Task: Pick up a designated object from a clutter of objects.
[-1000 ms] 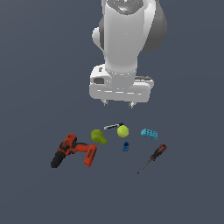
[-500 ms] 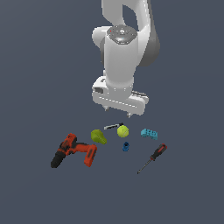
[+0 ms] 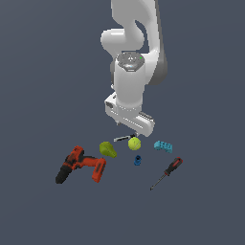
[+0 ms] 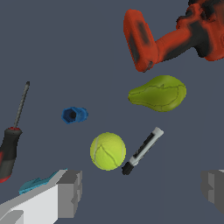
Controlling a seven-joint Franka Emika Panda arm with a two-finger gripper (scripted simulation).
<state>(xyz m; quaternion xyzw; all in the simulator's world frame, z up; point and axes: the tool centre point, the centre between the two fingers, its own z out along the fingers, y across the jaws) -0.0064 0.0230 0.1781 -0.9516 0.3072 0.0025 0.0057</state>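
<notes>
Exterior view first: I see the Panda arm [image 3: 134,57] hanging above a dark grey desk [image 3: 43,95], its gripper [image 3: 130,129] low over the cluster of items. The white marker pen [image 3: 123,138] lies just below the gripper, between the green pear [image 3: 107,149] and the tennis ball [image 3: 134,143], its dark end close beside the ball. A red-and-black power drill [image 3: 79,165] sits toward the exterior view's left, near the pear. A small blue piece [image 3: 138,160] rests in front of the ball. The cyan studded brick [image 3: 163,146] lies toward the exterior view's right, with the red-and-black-handled screwdriver [image 3: 166,172] near it and closer to the camera. From this angle I cannot judge the finger spacing, nor whether the gripper touches anything.

Wrist view: I note two grey fingers [image 4: 70,194] at the frame's edges, spread wide apart with nothing between them. The marker pen [image 4: 142,151] lies flat on the desk [image 4: 57,52], white-bodied with a black band and a black tip; that tip sits just beside the tennis ball [image 4: 107,151], though I cannot confirm contact. The pear [image 4: 158,93] lies near the pen's white end, apart from it. The drill [image 4: 170,37] is beyond the pear. The blue piece [image 4: 74,115] stands apart from the ball, and the screwdriver [image 4: 12,135] is well apart from the pen. A sliver of the cyan brick [image 4: 37,183] shows beside one finger.
</notes>
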